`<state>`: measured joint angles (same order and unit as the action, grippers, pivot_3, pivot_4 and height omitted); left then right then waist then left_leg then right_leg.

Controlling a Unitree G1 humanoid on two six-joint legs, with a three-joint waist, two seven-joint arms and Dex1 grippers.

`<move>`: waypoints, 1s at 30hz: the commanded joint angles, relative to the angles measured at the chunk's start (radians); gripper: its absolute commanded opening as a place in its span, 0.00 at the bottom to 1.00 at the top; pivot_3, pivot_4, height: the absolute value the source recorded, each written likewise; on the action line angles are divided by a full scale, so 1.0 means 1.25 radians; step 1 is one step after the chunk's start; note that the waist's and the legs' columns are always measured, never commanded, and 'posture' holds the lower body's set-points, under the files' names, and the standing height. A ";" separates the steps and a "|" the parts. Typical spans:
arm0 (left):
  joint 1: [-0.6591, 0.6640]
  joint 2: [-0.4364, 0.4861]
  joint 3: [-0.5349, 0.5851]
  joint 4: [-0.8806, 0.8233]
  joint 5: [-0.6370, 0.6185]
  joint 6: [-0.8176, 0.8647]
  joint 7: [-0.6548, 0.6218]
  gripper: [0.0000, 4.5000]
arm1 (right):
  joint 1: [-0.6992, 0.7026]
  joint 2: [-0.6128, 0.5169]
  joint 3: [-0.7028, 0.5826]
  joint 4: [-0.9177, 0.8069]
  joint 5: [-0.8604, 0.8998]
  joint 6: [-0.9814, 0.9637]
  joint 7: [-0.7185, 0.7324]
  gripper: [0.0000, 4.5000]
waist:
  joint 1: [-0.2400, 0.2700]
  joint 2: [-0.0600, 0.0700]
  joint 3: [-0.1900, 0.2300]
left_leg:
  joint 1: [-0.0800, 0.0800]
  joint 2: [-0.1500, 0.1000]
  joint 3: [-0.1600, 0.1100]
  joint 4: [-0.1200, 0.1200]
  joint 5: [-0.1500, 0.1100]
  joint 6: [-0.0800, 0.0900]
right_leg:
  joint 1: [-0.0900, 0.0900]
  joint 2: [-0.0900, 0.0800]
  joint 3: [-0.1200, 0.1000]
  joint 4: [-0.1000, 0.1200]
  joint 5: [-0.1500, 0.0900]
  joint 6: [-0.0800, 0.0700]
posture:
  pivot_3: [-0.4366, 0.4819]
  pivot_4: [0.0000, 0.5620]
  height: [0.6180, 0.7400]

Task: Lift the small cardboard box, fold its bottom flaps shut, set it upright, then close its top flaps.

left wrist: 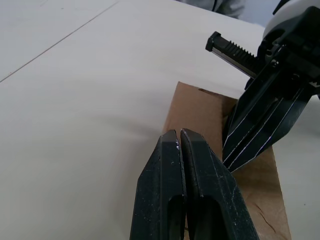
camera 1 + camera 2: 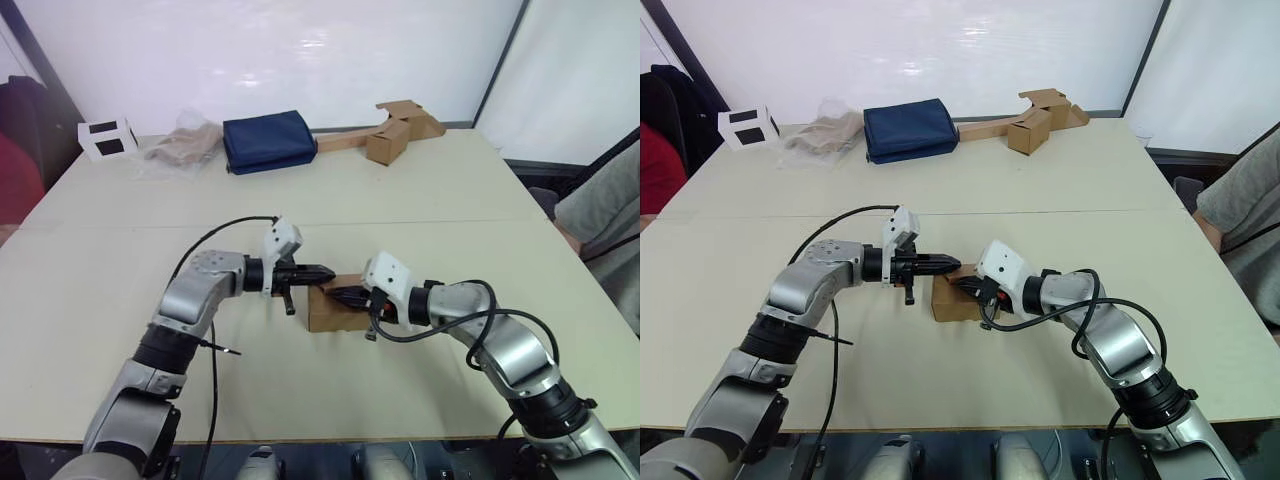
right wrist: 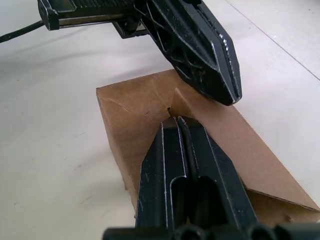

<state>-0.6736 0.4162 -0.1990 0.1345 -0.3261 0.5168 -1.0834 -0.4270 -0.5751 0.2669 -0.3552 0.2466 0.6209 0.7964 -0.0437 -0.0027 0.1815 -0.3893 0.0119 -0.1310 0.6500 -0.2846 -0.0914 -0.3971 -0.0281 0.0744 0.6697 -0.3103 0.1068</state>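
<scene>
Left eye view: small cardboard box under both closed fingers.

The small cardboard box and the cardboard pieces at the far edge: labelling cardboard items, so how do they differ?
The small cardboard box lies near the table's middle, between the left gripper and right gripper; the cardboard pieces sit untouched at the far edge. The box is one separate block; the pieces join a long strip. Both are plain brown cardboard.
</scene>
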 commanded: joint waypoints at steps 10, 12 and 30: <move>-0.020 -0.010 0.038 -0.015 -0.033 0.010 0.004 0.02 | 0.010 -0.022 -0.144 -0.053 0.134 0.080 0.014 0.00 | 0.000 0.000 0.000 | 0.000 0.000 0.000 0.000 0.000 0.000 | 0.000 0.000 0.000 0.000 0.000 0.000 | 0.48 0.27 1.00; -0.038 -0.015 0.068 -0.034 -0.071 0.048 0.012 0.02 | -0.006 -0.009 -0.156 -0.028 0.125 0.064 -0.004 0.00 | 0.000 0.000 0.000 | 0.000 0.000 0.000 0.000 0.000 0.000 | 0.000 0.000 0.000 0.000 0.000 0.000 | 0.48 0.27 1.00; 0.046 0.030 -0.030 -0.089 0.003 0.023 0.029 0.02 | -0.003 -0.016 -0.043 0.036 0.015 -0.021 0.000 0.00 | 0.000 0.000 0.000 | 0.000 0.000 0.000 0.000 0.000 0.000 | 0.000 0.000 0.000 0.000 0.000 0.000 | 0.48 0.27 1.00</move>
<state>-0.6182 0.4456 -0.2228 0.0380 -0.3408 0.5667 -1.0439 -0.4302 -0.5920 0.2043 -0.2993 0.2821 0.6163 0.7935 -0.0443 -0.0027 0.1815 -0.3893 0.0119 -0.1310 0.6498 -0.2846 -0.0914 -0.3973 -0.0281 0.0745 0.6696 -0.3103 0.1068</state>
